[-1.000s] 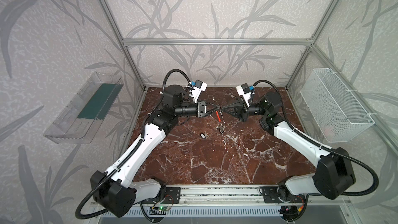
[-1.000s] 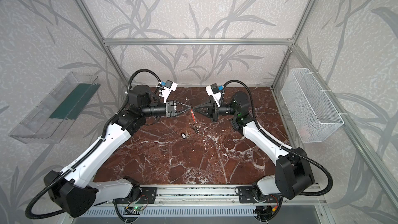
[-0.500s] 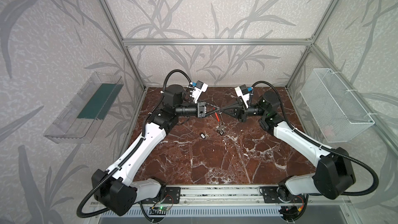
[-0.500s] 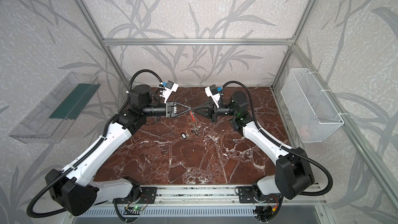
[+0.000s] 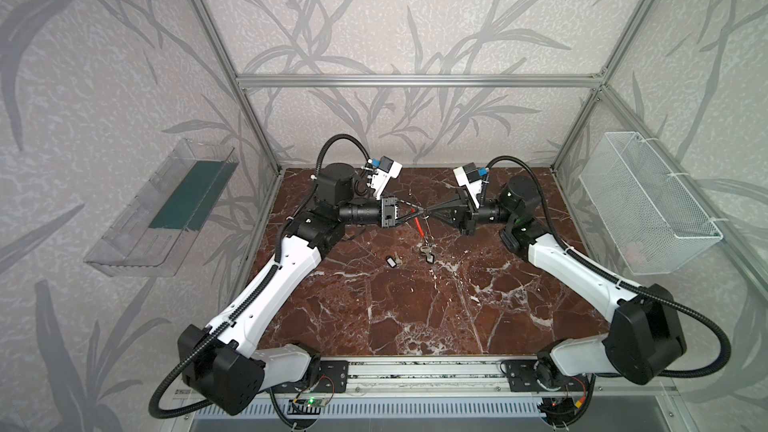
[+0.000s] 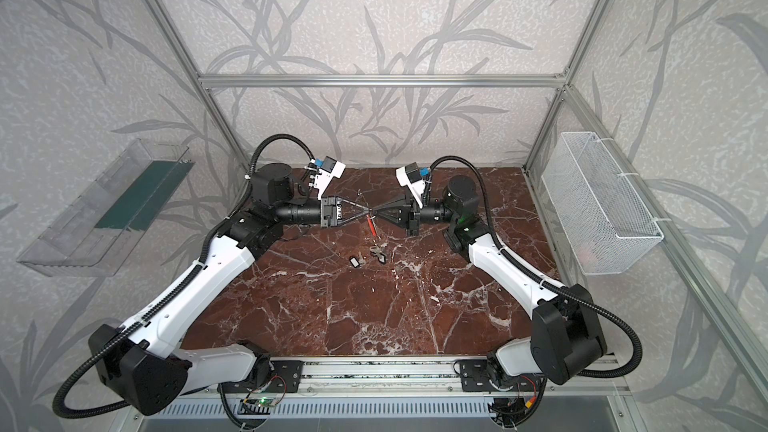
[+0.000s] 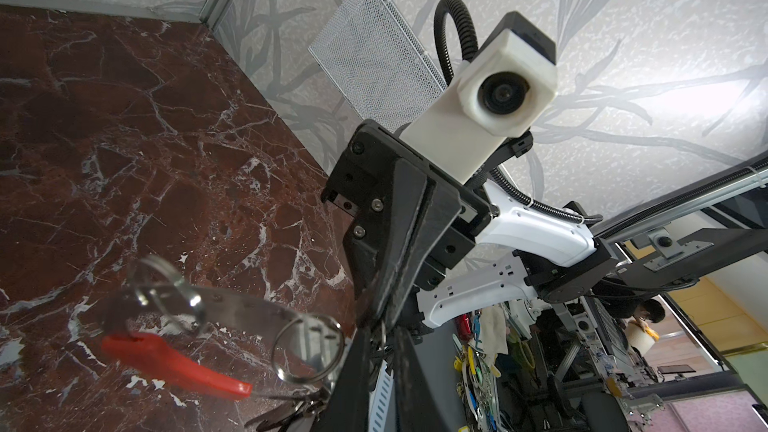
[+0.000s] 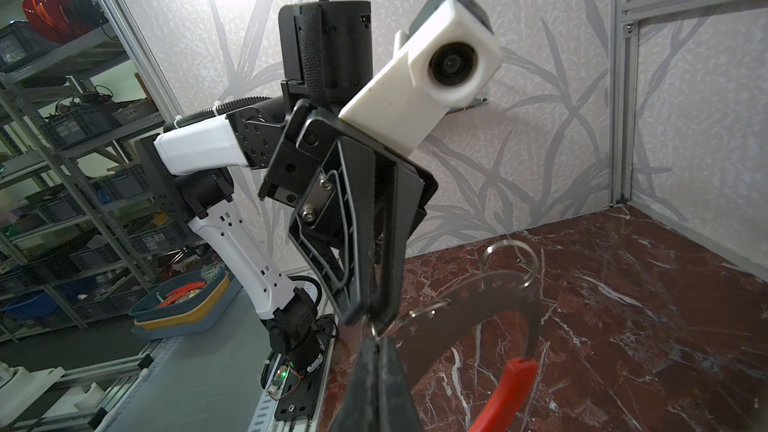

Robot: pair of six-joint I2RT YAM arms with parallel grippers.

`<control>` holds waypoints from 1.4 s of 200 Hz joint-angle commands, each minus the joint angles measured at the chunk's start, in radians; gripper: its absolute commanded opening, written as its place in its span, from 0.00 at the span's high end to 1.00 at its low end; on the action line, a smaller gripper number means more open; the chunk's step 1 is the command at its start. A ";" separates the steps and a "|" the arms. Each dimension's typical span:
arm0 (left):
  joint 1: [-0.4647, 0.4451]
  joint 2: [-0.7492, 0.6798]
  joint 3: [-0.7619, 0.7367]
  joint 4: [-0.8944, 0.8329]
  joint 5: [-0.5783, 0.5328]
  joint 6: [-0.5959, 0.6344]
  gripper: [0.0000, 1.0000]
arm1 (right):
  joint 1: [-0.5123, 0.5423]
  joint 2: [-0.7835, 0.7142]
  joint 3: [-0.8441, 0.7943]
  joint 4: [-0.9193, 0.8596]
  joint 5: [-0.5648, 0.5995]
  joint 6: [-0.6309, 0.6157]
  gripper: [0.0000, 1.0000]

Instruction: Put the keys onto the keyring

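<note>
My two grippers meet tip to tip above the back of the marble table (image 5: 415,317). The keyring (image 7: 249,313), a grey band with a red segment (image 8: 509,388), hangs between them and carries small split rings. The right gripper (image 8: 376,340) is shut on one thin ring of it. The left gripper (image 7: 382,326) has its jaws slightly open at the same spot. Dark keys (image 7: 291,413) dangle from a split ring beside the left finger. In both top views one key with a black tag (image 5: 392,260) lies on the table. A silvery key bunch (image 5: 426,252) shows under the keyring; whether it touches the table I cannot tell.
A white wire basket (image 5: 648,209) hangs on the right wall. A clear plastic tray (image 5: 166,209) hangs on the left wall. Aluminium frame posts (image 5: 257,126) stand at the back corners. The arms' base rail (image 5: 415,376) runs along the front edge.
The two grippers have stayed tip to tip at the keyring. The left jaws have narrowed onto it. The tagged key on the table has not moved.
</note>
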 commanded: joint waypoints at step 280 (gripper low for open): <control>-0.036 -0.023 -0.016 -0.141 -0.132 0.135 1.00 | 0.009 -0.050 -0.011 -0.018 0.064 -0.027 1.00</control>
